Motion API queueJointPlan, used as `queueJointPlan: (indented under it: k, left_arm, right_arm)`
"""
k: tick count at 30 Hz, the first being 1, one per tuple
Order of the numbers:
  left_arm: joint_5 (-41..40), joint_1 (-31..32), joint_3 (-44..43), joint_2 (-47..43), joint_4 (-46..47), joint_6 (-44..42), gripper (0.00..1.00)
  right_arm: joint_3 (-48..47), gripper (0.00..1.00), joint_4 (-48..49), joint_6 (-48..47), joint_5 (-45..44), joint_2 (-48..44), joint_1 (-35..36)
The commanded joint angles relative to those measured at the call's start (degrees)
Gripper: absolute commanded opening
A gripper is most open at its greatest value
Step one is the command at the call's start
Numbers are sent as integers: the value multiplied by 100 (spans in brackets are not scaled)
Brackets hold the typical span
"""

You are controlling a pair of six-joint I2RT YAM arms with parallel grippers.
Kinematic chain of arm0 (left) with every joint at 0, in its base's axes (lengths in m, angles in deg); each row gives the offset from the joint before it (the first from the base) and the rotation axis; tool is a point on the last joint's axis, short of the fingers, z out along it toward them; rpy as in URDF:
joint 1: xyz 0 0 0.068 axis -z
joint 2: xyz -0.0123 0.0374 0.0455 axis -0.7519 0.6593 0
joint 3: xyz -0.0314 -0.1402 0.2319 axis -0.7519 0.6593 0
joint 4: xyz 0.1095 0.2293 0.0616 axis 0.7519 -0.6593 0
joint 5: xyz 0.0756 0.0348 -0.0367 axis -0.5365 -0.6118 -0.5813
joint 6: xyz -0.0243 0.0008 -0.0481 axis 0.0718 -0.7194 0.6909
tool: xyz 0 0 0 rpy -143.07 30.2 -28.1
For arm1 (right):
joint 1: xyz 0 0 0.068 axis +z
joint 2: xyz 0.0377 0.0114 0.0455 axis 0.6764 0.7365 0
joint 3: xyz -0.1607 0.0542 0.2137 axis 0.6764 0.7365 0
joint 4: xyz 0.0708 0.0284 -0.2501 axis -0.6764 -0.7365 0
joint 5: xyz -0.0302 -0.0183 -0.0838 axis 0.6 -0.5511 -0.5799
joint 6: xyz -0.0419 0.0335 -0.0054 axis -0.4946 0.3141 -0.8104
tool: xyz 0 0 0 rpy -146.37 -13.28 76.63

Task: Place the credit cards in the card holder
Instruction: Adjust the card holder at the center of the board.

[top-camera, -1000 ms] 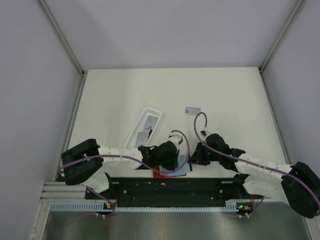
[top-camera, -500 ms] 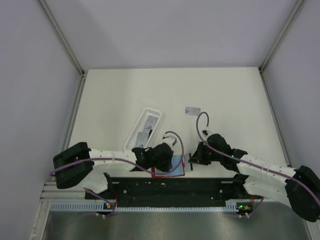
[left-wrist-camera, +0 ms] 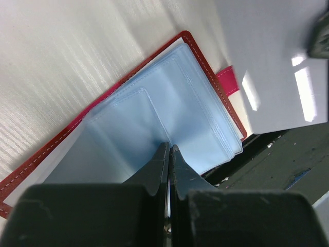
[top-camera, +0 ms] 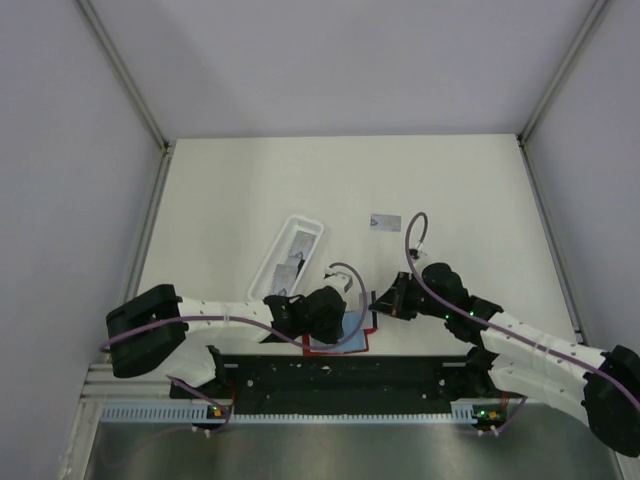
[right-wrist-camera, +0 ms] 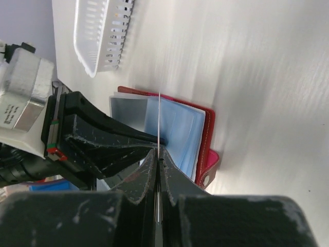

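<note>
The card holder is a red wallet lying open near the table's front edge, with its pale blue pockets facing up. My left gripper is shut, pinching a pale pocket leaf at the wallet's middle. My right gripper is shut on a credit card. I see that card edge-on, standing over the pockets beside the left fingers. From above, the right gripper sits at the wallet's right side. Another grey card lies flat farther back.
A long white slotted tray holding cards lies to the left of the wallet and also shows as the white tray in the right wrist view. The black base rail runs just in front of the wallet.
The left wrist has shifted left, uncovering more of the wallet. The right gripper has carried its card up.
</note>
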Motion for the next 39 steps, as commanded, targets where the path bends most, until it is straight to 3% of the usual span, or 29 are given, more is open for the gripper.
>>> queueJointPlan:
  k: [1, 13, 23, 39]
  left_arm:
    - [-156, 6, 128, -46, -373, -45, 0]
    - [-155, 6, 119, -55, -355, -54, 0]
    - [-235, 6, 136, -239, -522, -54, 0]
    - [-1253, -3, 304, -1487, -2024, 183, 0]
  right_arm:
    - [253, 0, 1357, 735, 321, 435, -6]
    - [192, 0, 1693, 1184, -241, 1340, 723]
    - [209, 0, 1105, 1387, -971, 1833, 1014]
    - [157, 0, 700, 1378, -1314, 2000, 1260]
